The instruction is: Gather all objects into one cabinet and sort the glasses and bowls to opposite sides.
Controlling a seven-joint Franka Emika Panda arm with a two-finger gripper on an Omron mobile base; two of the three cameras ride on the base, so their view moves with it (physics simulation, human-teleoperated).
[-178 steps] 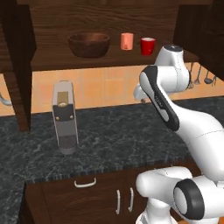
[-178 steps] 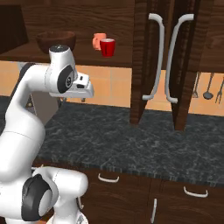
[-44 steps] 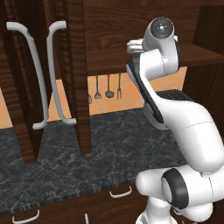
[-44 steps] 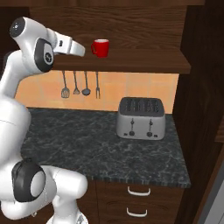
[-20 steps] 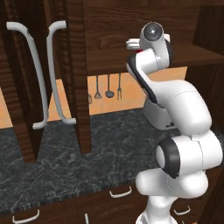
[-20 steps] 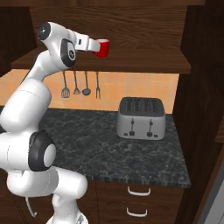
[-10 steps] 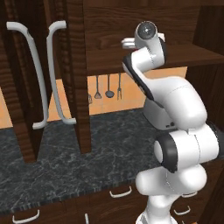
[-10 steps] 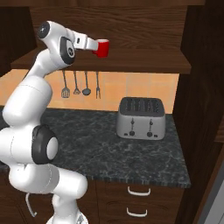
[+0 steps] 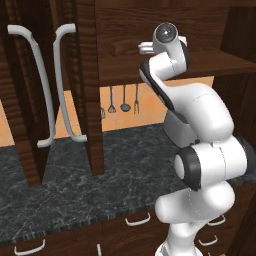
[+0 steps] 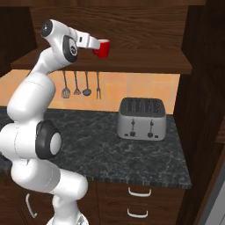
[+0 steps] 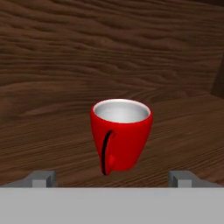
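Hand view shows the red cup (image 11: 121, 133) upright on the cabinet shelf (image 11: 188, 131), centred before the wide-spread, empty pincer (image 11: 112, 178), which should advance level until both tips flank it, then clench.

Cup (image 11: 121, 133) on shelf (image 10: 145, 63), above toaster (image 10: 141, 118)

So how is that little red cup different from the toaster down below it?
The red cup stands high on the wooden shelf, while the toaster sits on the dark stone counter. The cup is glossy red with a pale inside; the toaster is grey metal. The cup is much smaller and rounded; the toaster is a wide box with slots on top. The hand is open at the cup; nothing is near the toaster. Both stand upright.
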